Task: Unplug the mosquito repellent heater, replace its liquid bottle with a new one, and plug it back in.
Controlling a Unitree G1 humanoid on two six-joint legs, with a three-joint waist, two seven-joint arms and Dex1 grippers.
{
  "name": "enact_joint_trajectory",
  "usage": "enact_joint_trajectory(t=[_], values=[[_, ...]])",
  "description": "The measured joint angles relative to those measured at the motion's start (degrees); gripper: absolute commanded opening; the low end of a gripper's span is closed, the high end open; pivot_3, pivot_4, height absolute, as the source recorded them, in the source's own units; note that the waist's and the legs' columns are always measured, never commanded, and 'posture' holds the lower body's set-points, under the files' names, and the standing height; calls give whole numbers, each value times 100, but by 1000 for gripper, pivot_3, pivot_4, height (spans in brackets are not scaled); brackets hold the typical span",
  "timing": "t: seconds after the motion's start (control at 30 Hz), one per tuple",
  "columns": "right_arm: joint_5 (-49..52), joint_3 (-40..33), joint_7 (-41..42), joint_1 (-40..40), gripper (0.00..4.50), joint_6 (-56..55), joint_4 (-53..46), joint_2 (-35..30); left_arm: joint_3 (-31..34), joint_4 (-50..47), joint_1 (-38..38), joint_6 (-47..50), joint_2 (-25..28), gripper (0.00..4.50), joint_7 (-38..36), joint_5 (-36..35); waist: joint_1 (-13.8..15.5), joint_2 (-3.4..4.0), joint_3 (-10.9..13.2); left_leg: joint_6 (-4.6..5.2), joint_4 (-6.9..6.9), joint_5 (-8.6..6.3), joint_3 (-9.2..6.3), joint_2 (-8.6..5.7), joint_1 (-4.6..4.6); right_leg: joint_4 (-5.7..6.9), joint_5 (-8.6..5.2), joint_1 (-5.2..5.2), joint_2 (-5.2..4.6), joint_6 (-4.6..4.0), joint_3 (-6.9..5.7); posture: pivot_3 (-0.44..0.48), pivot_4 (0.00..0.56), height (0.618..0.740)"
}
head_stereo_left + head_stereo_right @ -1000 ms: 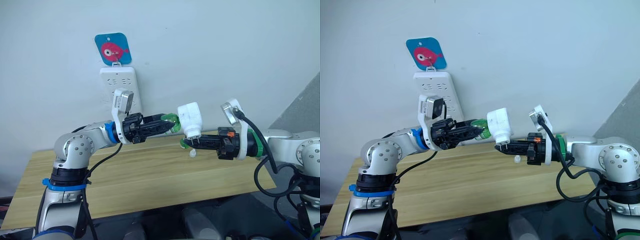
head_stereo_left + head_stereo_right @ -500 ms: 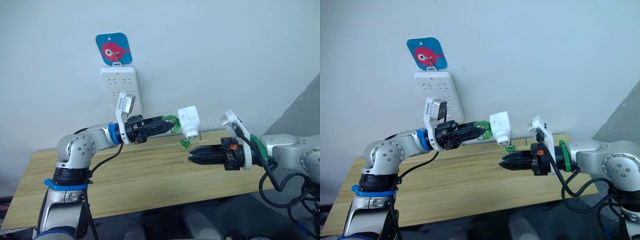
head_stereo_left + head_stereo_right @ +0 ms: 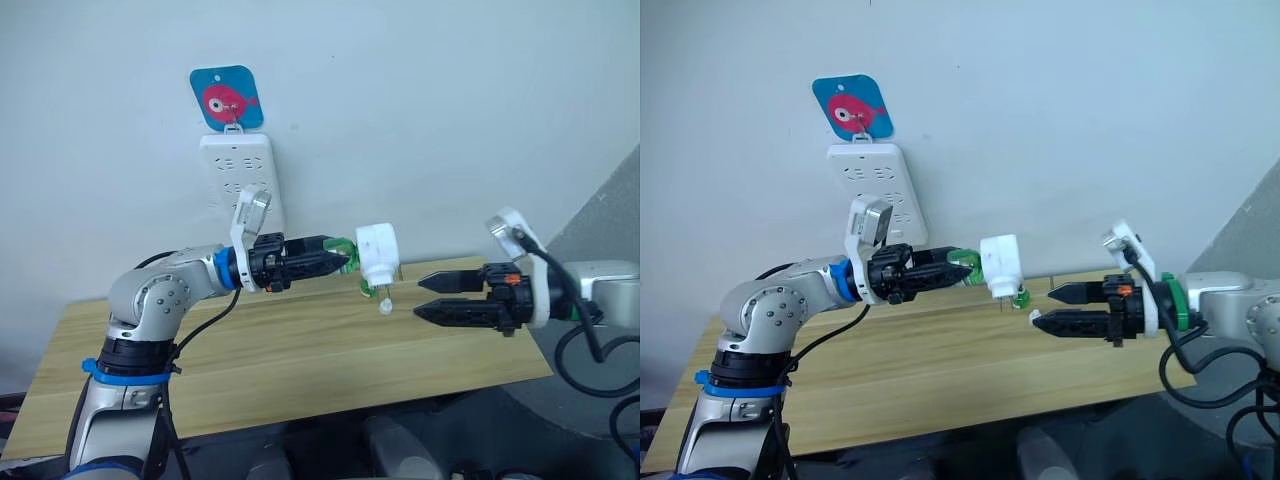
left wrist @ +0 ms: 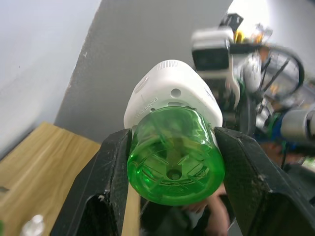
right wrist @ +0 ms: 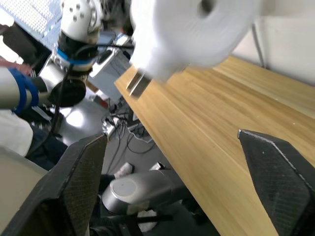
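Note:
The white mosquito repellent heater [image 3: 377, 251] hangs in the air over the table, with its prongs pointing down. Its green liquid bottle [image 4: 174, 164] is still seated in it. My left gripper [image 3: 342, 259] is shut on that bottle, one black finger [image 4: 115, 169] on each side. Off to the right of the heater, my right gripper [image 3: 419, 298] is open and holds nothing. The right wrist view has the heater [image 5: 192, 29] and a prong [image 5: 138, 83] just ahead of the spread fingers [image 5: 81, 184].
A long white power strip [image 3: 240, 178] hangs on the wall under a blue fish hook [image 3: 227, 97]. The wooden table [image 3: 300, 360] runs beneath both arms. A small green object [image 3: 369, 288] and a small white piece [image 3: 385, 306] sit on it below the heater.
My right gripper has opened wide and drawn back to the right. The left gripper still grips the bottle with the heater on it.

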Motion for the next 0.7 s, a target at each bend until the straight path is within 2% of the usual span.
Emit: enact_joint_trajectory(t=[0.3, 0.5, 0.7], values=[[-267, 95, 362, -382, 4500, 108, 489, -7, -501, -492, 464, -1497, 117, 2310, -614, 1104, -5, 0, 0, 0, -3, 0, 5, 0, 2, -2, 0, 0, 0, 0, 5, -247, 77, 729], [-677, 466, 922, -615, 4500, 130, 632, 75, -551, -530, 601, -2032, 117, 2310, -790, 1367, -4, 0, 0, 0, -2, 0, 5, 0, 3, -2, 0, 0, 0, 0, 5, -231, 79, 729], [-808, 725, 1003, -758, 4500, 163, 641, 474, -568, -518, 704, -2232, 118, 2310, -978, 1428, -5, 1, 0, 1, -2, 0, 4, 1, 2, -2, 0, 0, 0, 0, 4, -228, 74, 729]])
